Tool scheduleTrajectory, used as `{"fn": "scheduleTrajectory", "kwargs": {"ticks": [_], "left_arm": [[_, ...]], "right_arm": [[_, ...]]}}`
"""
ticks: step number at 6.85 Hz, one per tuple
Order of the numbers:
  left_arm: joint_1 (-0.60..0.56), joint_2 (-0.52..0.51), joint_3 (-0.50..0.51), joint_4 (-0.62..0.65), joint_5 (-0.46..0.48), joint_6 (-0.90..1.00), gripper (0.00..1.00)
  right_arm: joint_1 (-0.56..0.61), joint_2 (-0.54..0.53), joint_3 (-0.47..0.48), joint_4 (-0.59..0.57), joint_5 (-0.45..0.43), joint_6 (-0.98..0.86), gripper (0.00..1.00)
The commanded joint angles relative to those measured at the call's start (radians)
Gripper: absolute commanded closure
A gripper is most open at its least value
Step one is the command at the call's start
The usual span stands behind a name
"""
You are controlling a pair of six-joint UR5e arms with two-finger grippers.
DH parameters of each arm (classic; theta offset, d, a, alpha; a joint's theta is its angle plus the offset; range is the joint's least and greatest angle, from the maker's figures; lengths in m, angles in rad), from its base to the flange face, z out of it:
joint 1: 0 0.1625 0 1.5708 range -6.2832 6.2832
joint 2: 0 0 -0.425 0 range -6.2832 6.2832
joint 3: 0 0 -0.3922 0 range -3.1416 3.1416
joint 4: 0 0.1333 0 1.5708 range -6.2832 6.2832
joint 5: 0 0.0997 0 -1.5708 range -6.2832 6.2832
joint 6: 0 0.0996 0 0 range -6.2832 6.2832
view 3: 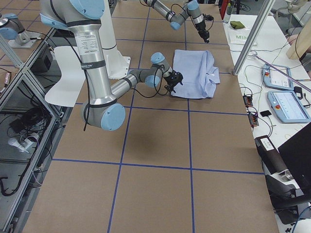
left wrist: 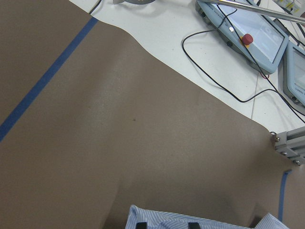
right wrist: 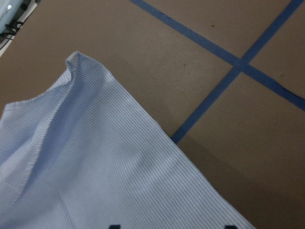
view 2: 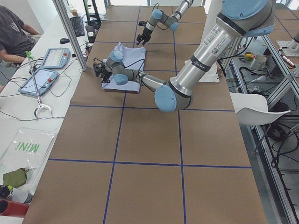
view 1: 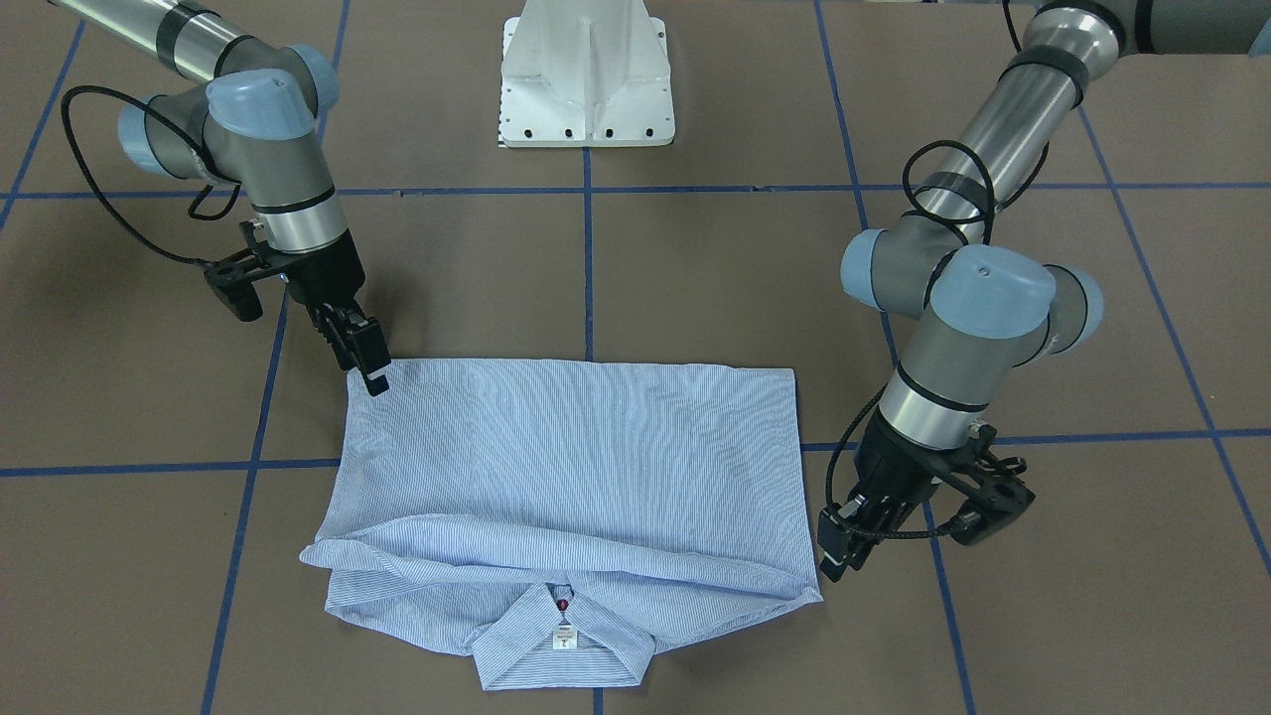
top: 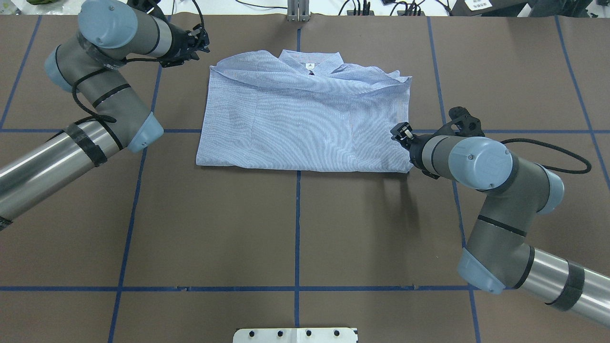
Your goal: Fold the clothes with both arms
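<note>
The light blue striped shirt (view 1: 566,457) (top: 305,124) lies folded into a rectangle on the brown table. Its collar and white neck label (view 1: 563,636) are on the side away from the robot. My left gripper (view 1: 832,556) (top: 202,45) hovers at the collar-side corner. The left wrist view shows its fingertips (left wrist: 140,225) apart over the shirt's edge (left wrist: 214,223), holding nothing. My right gripper (view 1: 372,372) (top: 399,131) is at the shirt's robot-side corner on the opposite side. Its black tips (right wrist: 113,227) stand wide apart over the cloth (right wrist: 95,167), so it is open.
The white pedestal base (view 1: 586,79) (top: 295,335) stands at the robot's side of the table. Blue tape lines (top: 298,228) cross the tabletop. Teach pendants (left wrist: 257,33) and cables lie on the bench past the far edge, where a person (view 2: 14,32) sits.
</note>
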Motion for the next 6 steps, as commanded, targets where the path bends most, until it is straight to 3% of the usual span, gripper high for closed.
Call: {"fn": "scheduleTrajectory", "kwargs": {"ticks": [1, 4, 6], "left_arm": [[0.0, 0.001, -0.003, 0.002, 0.002, 0.0, 0.6], [0.0, 0.005, -0.017, 0.004, 0.004, -0.001, 0.6], [-0.001, 0.007, -0.025, 0.004, 0.005, 0.0, 0.6]], "right_arm": [[-0.02, -0.007, -0.029, 0.002, -0.006, 0.002, 0.22], [-0.023, -0.009, -0.039, 0.001, -0.006, 0.0, 0.28], [-0.023, -0.003, -0.051, 0.001, -0.006, 0.002, 0.55]]}}
